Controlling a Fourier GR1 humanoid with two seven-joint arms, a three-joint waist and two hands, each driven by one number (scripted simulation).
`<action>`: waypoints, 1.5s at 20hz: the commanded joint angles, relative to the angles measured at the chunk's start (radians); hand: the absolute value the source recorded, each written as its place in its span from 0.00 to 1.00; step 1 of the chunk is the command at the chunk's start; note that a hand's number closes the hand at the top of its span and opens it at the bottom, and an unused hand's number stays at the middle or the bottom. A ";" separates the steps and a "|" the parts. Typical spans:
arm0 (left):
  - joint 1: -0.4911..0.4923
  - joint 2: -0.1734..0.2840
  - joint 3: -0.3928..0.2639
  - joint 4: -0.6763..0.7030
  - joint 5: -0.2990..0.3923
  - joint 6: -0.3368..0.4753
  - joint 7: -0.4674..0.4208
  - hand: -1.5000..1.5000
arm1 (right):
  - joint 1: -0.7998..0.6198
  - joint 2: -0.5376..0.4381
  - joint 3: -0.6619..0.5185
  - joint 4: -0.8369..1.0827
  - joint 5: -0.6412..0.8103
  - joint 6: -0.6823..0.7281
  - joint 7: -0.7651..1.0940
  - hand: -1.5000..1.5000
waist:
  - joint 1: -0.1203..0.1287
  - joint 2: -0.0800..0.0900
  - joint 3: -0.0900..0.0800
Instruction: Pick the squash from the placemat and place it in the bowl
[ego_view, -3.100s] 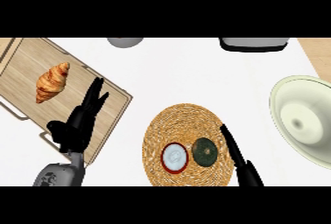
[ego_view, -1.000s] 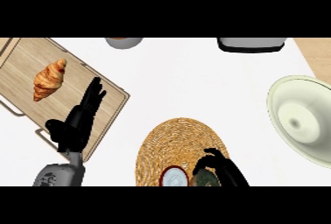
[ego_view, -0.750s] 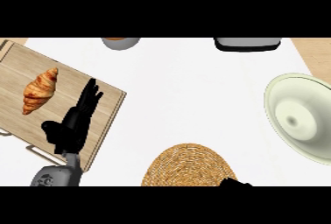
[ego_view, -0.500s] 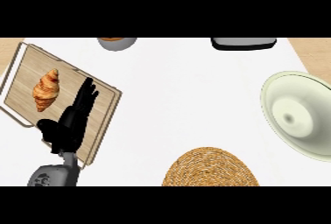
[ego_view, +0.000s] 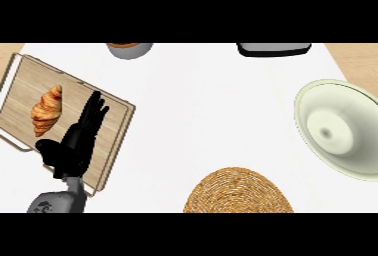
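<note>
The woven round placemat (ego_view: 238, 192) lies at the view's lower edge, partly cut off, and its visible part carries nothing. No squash shows anywhere. The pale green bowl (ego_view: 341, 129) stands at the right edge with nothing inside. My left hand (ego_view: 76, 140) rests open at the lower left, fingers straight and pointing up over the wooden tray. My right hand is out of the view.
A wooden tray (ego_view: 111, 130) at the left holds a croissant (ego_view: 47, 110). At the back edge sit a grey cup (ego_view: 130, 49) and a dark container (ego_view: 273, 49). The white counter lies between the tray and the bowl.
The view has shifted slightly, and the placemat itself slid toward the lower edge. My right hand and the two round items on the placemat have gone out of sight. The left hand stays still.
</note>
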 joint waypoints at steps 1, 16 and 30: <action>0.027 -0.022 -0.024 -0.028 -0.022 0.023 0.006 0.50 | 0.152 -0.043 -0.267 -0.060 -0.146 0.043 -0.063 1.00 | 0.000 -0.001 0.000; -0.035 -0.012 -0.026 -0.007 -0.007 -0.022 0.011 0.50 | 0.060 -0.011 -0.744 -0.203 -0.605 0.193 0.492 1.00 | 0.068 0.013 0.000; -0.091 -0.056 -0.071 0.030 -0.046 -0.007 0.019 0.50 | -0.493 -0.190 -0.319 0.194 -0.131 -0.139 0.656 1.00 | 0.114 0.024 0.003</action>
